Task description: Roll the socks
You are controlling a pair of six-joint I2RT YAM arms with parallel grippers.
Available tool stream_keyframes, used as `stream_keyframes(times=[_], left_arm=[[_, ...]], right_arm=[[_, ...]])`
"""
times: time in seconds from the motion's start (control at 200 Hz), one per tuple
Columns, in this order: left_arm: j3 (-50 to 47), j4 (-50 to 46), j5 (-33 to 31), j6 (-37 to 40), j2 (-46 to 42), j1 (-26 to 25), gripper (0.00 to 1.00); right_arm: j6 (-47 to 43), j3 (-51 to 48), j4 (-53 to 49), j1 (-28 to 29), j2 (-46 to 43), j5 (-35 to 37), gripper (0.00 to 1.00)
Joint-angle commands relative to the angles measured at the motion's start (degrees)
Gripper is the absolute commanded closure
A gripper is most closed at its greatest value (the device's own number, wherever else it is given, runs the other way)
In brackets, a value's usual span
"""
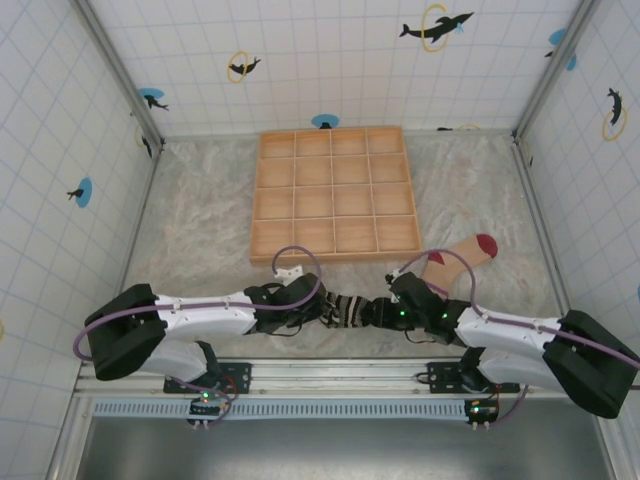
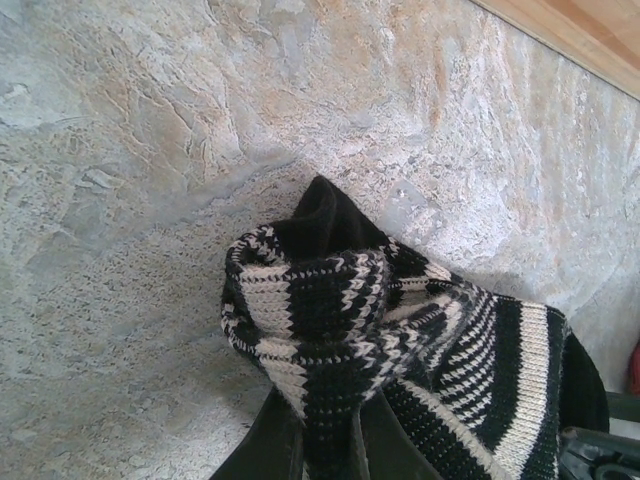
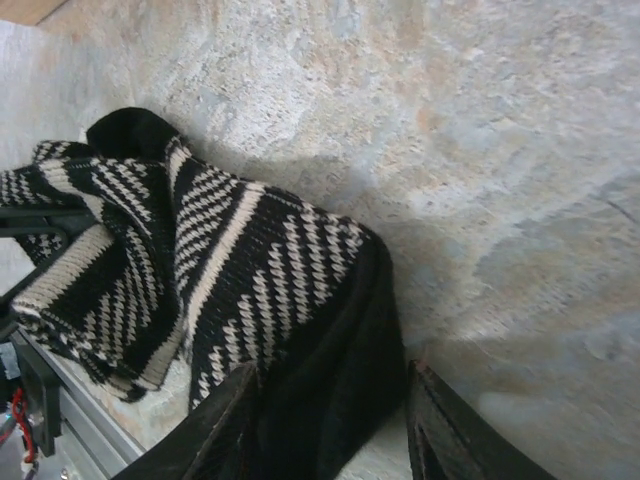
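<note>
Now, striped sock (image 1: 348, 308): we see it bunched on the surface (image 1: 200, 230) at the near edge, strung between the two arms, partly folded over itself.
Left end effector (image 2: 325, 440): pinching a striped fold of the sock from above, fingers pressed together on the knit.
Right end effector (image 3: 328, 390): spread, one finger either side of the sock's black end; one finger seems to touch the fabric while the other stands just off it, so we judge it has no grip yet.
Risk, roll: if the right closes on an outer layer alone, we think the fold could slip loose and open up.
Risk, pull: with both ends held, any tug apart would probably stretch the sock flat, not roll it.
Risk, edge: the sock sits near the rail, so a dropped end might hang off the surface.
Tan sock (image 1: 462, 252): flat, red toe pointing away, beside the tray's near right corner, part hidden under the right arm; that arm could drag it.
Tray (image 1: 335, 200): wooden, its compartments bare.
Writing: none we can read; the walls carry dolphin decals (image 1: 437, 27) and no words.
</note>
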Motion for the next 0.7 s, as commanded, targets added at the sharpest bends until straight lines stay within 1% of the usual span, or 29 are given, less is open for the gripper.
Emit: stream_keyframes(times=[0.0, 0.07, 0.195, 0.31, 0.385, 0.47, 0.566, 0.631, 0.696], left_arm=[[-1.2, -2.5, 1.2, 1.9, 0.3, 0.1, 1.0], [-1.2, -2.5, 1.4, 2.2, 0.3, 0.1, 1.0], [-1.6, -1.2, 2.5, 3.1, 0.1, 0.1, 1.0], [-1.5, -1.2, 3.1, 4.6, -0.7, 0.1, 1.0], [-1.8, -1.2, 3.8, 5.9, -1.8, 0.1, 1.0], [-1.9, -1.2, 4.8, 7.9, -3.2, 0.0, 1.0], [-2.6, -1.2, 5.2, 8.7, -4.8, -0.4, 1.0], [-3.2, -1.1, 3.9, 8.3, -5.9, -1.5, 1.0], [-4.2, 0.5, 3.7, 7.9, -6.4, -2.7, 1.0]], right_arm=[[2.1, -1.7, 3.3, 0.6, 1.9, -0.9, 0.58], [2.5, -1.7, 4.6, 0.6, 1.9, -0.5, 0.61], [2.5, -1.7, 5.2, 0.0, 1.9, 0.3, 0.72], [1.3, -1.4, 4.6, -0.8, 2.8, 0.7, 0.89], [-1.6, 0.7, 1.1, -1.4, 3.9, 2.7, 1.0], [-6.1, 4.2, -2.4, -2.3, 5.3, 5.2, 1.0], [-11.1, 8.4, -3.4, -3.5, 8.0, 6.6, 1.0], [-14.1, 11.7, -5.3, -4.5, 11.2, 6.7, 1.0], [-16.8, 14.8, -4.6, -4.9, 14.7, 5.2, 1.0]])
